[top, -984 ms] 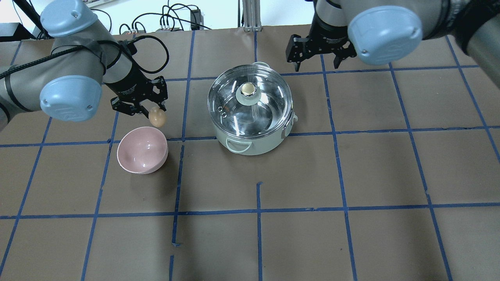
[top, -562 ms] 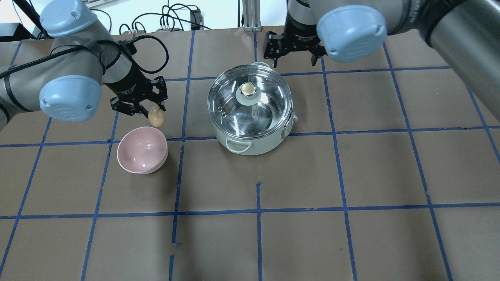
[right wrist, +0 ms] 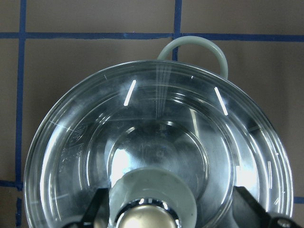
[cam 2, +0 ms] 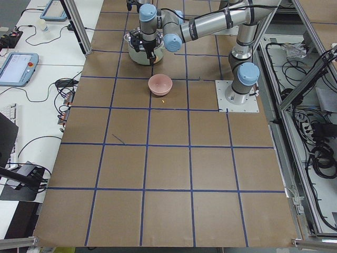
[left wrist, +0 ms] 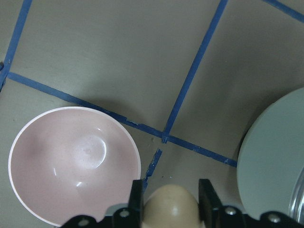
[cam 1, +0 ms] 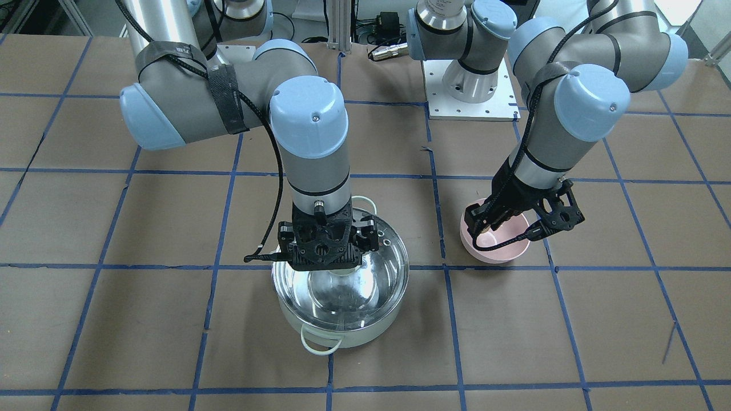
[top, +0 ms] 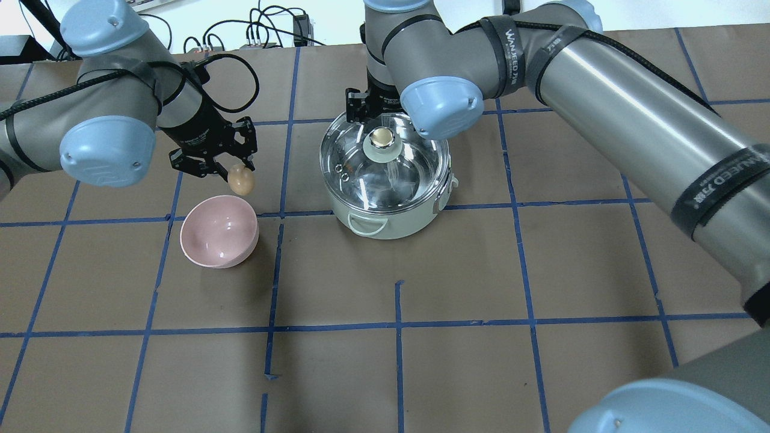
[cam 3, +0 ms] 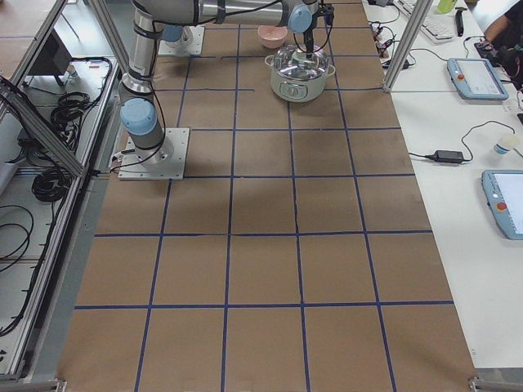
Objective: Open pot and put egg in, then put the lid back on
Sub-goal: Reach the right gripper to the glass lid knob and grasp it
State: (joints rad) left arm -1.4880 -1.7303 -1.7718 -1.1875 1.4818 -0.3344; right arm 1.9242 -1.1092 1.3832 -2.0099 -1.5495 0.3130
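Jaws of our left gripper (left wrist: pixel 171 197) clamp the egg (left wrist: pixel 171 213) — those of our right gripper (right wrist: pixel 173 209) gape wide over the lid's (right wrist: pixel 156 118) knob (right wrist: pixel 153 187).

Arms: left arm (top: pixel 36 126), right arm (top: pixel 625 114); silver-grey tubes, pale blue caps (top: pixel 441 107)
Cables (cam 1: pixel 278 171): black, under black bands (cam 1: pixel 225 97)
Markings: white lettering (top: pixel 719 179) on right arm's bands
End effectors: left end effector (left wrist: pixel 171 202), right end effector (right wrist: pixel 173 211); black

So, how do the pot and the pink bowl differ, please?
The pot is wider than the bowl. The pot is covered by a glass lid; the bowl is open and empty. The pot has loop handles; the bowl has none. Both rest on the table.
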